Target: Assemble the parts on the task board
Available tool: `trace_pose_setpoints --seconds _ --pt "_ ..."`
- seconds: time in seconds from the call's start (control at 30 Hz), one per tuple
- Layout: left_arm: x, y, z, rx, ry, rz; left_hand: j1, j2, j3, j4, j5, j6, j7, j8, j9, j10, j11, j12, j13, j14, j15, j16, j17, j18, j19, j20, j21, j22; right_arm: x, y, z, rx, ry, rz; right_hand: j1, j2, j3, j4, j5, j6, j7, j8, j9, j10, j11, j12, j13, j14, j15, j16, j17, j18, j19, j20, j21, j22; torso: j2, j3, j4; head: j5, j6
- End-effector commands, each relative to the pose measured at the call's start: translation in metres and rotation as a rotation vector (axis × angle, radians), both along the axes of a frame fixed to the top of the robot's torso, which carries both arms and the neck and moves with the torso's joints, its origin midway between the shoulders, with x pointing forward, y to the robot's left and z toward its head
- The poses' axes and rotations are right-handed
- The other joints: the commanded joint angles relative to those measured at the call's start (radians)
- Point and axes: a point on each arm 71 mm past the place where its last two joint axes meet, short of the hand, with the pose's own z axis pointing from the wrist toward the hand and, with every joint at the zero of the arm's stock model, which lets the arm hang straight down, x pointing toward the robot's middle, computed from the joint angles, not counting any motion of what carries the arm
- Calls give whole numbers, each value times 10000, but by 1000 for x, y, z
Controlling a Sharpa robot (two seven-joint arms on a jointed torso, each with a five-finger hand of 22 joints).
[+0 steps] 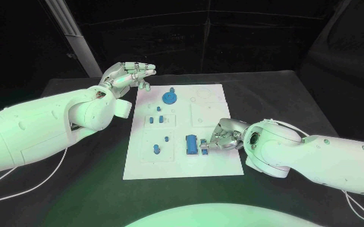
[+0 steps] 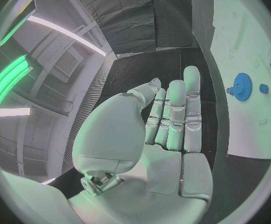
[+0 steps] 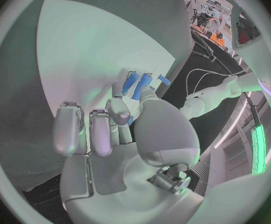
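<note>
The white task board (image 1: 216, 161) lies in the middle of the black table. On it are a blue gear (image 1: 170, 97), small blue pegs (image 1: 155, 119) and a blue block (image 1: 192, 144). My right hand (image 1: 224, 135) is held above the board's right side, thumb and a finger closed over a small blue part (image 1: 204, 146) right beside the block. The right wrist view has that part (image 3: 142, 84) between the thumb and a fingertip of the right hand (image 3: 120, 134). My left hand (image 1: 130, 75) hovers off the board's far left corner, fingers straight, holding nothing. In the left wrist view, the gear (image 2: 240, 84) lies beyond the left hand (image 2: 170, 129).
Another small blue peg (image 1: 157, 148) stands near the board's left front. A slanted pale post (image 1: 68, 27) rises behind the table at the far left. Black table surface (image 1: 76, 195) surrounds the board on all sides.
</note>
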Motion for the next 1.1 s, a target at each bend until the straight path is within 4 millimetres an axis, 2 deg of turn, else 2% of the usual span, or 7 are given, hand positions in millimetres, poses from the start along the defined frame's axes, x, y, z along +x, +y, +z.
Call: trace_pose_setpoints --seconds 0.03,0.23,0.6,0.87,0.93,1.03,1.1 --pt "0 -1 1 -47 -50 -123 82 -12 -68 -17 43 -75 1 48 1 -73 20 26 -11 -100 2 21 -14 64 -8 67 -42 -9 -2 1 1 95 2 543 463 20 -102 -152 -117 -105 14 27 47 46 44 -5 25 679 -64 18 509 -84 6 -13 1 -14 -2 -4 8 -17 16" --pt "0 -1 1 -42 -48 -116 82 -12 -68 -17 43 -75 1 48 1 -73 20 26 -11 -100 2 21 -14 64 -8 67 -42 -9 -4 -2 1 56 150 808 1014 11 -220 -423 -388 -139 27 31 105 42 56 32 71 677 -54 10 504 -85 1 -7 -5 -8 0 -4 -1 -15 23" --pt "0 -1 1 -42 -44 -119 82 -12 -68 -17 43 -75 1 48 1 -73 20 26 -11 -100 2 21 -14 64 -8 67 -42 -9 0 -2 -2 -158 220 745 1109 94 -240 -455 -411 -139 29 35 122 39 57 30 73 678 -52 11 508 -86 4 -5 -1 2 14 -12 21 -12 29" --pt "0 -1 1 -47 -45 -129 82 -12 -68 -17 43 -75 1 48 1 -73 20 26 -11 -100 2 21 -14 64 -8 67 -42 -9 9 -4 -8 -497 169 491 1238 326 -261 -481 -333 -94 16 69 166 55 47 65 105 685 -58 29 538 -93 20 -4 18 39 11 -6 13 -5 0" --pt "0 -2 1 -53 -46 -143 82 -12 -68 -17 43 -75 1 48 1 -73 20 26 -11 -100 2 21 -14 64 -8 67 -42 -9 11 -3 -10 -629 163 550 1377 378 -269 -566 -279 -93 12 76 183 54 42 63 108 684 -63 24 532 -92 21 -7 18 41 7 -13 18 3 -4" --pt "0 -2 1 -54 -44 -148 82 -12 -68 -17 43 -75 1 48 1 -73 20 26 -11 -100 2 21 -14 64 -8 67 -42 -9 12 -1 -12 -745 217 734 1551 364 -322 -691 -271 -103 16 78 202 51 42 65 116 683 -64 19 526 -92 18 -8 15 40 5 -1 37 9 -18" --pt "0 -2 1 -48 -41 -137 82 -12 -68 -17 43 -75 1 48 1 -73 20 26 -11 -100 2 21 -14 64 -8 67 -42 -9 12 1 -12 -768 242 841 1623 337 -366 -751 -288 -117 22 74 210 45 46 59 114 679 -61 9 511 -91 13 -6 9 32 4 -5 14 28 -4"
